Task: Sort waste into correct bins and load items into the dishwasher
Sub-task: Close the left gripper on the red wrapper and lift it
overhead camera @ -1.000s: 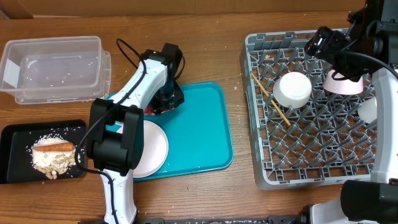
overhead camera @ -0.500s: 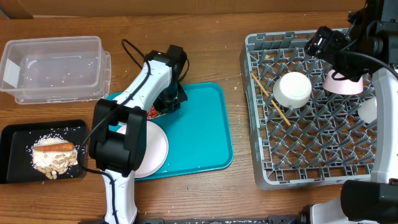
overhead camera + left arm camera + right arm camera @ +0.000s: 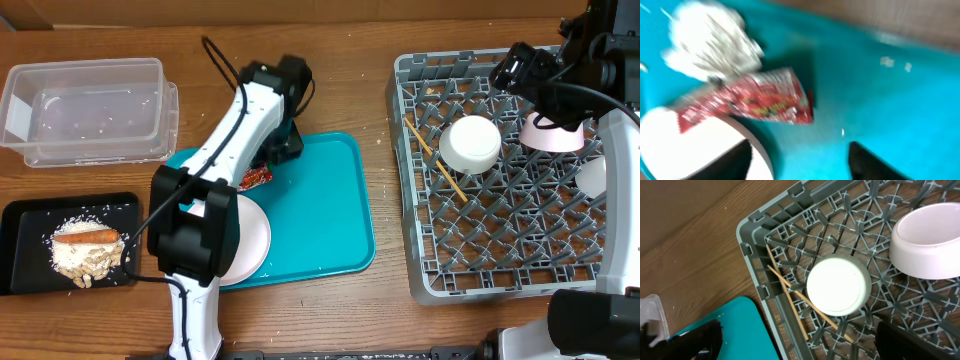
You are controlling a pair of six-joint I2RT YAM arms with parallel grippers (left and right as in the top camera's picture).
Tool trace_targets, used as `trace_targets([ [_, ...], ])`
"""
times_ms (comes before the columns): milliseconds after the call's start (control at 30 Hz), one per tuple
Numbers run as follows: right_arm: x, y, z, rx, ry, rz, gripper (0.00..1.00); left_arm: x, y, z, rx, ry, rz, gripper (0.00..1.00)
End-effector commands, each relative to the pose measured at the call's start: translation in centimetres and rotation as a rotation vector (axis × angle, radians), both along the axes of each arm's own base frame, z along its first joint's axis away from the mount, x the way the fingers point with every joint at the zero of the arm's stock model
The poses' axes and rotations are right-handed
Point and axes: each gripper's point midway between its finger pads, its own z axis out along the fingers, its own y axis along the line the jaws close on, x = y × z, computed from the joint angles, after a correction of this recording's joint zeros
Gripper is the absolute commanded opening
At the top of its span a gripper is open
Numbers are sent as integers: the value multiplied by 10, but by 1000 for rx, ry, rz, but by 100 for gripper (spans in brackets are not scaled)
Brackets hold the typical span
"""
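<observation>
The left gripper (image 3: pixel 800 162) hovers over the teal tray's (image 3: pixel 330 210) 12 o'clock edge, its jaws partly spread and nothing between them. Below it the wrapper (image 3: pixel 747 102) lies flat on the tray, one end at the rim of the plate (image 3: pixel 250 238), at the plate's 12 o'clock. The foil ball (image 3: pixel 712 45) sits at the wrapper's 11 o'clock in the wrist view (too blurred to tell if they touch).

The right gripper (image 3: pixel 800 342) hangs wide open and empty over the rack's (image 3: pixel 500 250) 12 o'clock edge. In the rack are an upturned white bowl (image 3: pixel 470 143), chopsticks (image 3: pixel 435 155) at its 9 o'clock, a pink bowl (image 3: pixel 552 135) at its 3 o'clock, and a cup (image 3: pixel 592 178).

The tub (image 3: pixel 85 110) is at the table's 10 o'clock. The black tray (image 3: pixel 20 240), at 8 o'clock, holds the carrot (image 3: pixel 88 236) on rice (image 3: pixel 85 258).
</observation>
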Motion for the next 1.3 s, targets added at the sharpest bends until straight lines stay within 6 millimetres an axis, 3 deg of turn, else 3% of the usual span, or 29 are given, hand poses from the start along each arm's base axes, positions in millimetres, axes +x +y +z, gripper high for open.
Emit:
trace_targets([
  [0, 3, -1, 12, -7, -37, -4, 100, 16, 30, 27, 87, -84, 6, 70],
  [100, 3, -1, 12, -7, -37, -4, 100, 16, 39, 16, 83, -54, -4, 70],
  [300, 3, -1, 12, -7, -37, -4, 100, 14, 27, -16, 13, 14, -110, 63],
  [600, 3, -1, 12, -7, -37, -4, 100, 18, 20, -29, 13, 19, -154, 64],
  [1067, 3, -1, 12, -7, -37, -4, 100, -16, 31, -60, 33, 163, -232, 73],
  [1267, 3, -1, 12, -7, -37, -4, 100, -29, 17, -89, -68, 179, -258, 73],
])
